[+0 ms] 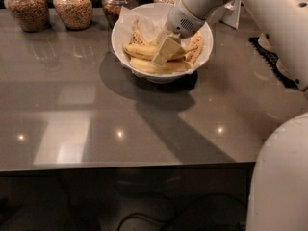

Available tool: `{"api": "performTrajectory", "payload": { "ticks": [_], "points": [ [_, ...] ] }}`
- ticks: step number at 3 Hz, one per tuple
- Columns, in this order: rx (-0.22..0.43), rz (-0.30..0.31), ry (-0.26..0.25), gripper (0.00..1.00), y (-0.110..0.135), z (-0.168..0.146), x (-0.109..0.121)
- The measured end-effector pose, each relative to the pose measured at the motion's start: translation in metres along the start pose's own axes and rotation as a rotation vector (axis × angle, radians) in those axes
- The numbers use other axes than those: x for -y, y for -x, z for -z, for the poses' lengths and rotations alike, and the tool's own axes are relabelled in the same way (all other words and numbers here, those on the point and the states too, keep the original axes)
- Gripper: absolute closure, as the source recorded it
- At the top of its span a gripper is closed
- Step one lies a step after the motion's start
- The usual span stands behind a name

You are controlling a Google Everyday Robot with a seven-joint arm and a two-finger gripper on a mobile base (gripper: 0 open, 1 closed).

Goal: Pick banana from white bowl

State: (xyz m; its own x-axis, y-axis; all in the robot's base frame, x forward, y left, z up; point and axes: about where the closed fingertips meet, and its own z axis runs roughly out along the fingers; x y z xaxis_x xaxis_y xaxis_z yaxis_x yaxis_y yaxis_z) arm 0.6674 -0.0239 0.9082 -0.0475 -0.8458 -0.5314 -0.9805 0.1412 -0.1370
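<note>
One tool [162,57] inside one white bowl [117,47]

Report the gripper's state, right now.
Gripper: down inside the white bowl; open, shut or holding something cannot be told.

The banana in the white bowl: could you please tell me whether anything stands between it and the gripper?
Nothing visible does. The gripper is down inside the white bowl, with its tip at the banana that lies along the front wall. Other bananas lie close behind it and may crowd the grasp.
</note>
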Motion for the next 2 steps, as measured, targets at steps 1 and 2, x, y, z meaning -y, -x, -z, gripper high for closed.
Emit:
{"api": "performTrajectory", "payload": {
  "ticks": [1, 2],
  "points": [
    [-0.012, -0.02, 0.003, 0.48, -0.0064, -0.0054, 0.0064],
    [-0.013, -0.022, 0.003, 0.64, -0.007, -0.0057, 0.0068]
  ]
}}
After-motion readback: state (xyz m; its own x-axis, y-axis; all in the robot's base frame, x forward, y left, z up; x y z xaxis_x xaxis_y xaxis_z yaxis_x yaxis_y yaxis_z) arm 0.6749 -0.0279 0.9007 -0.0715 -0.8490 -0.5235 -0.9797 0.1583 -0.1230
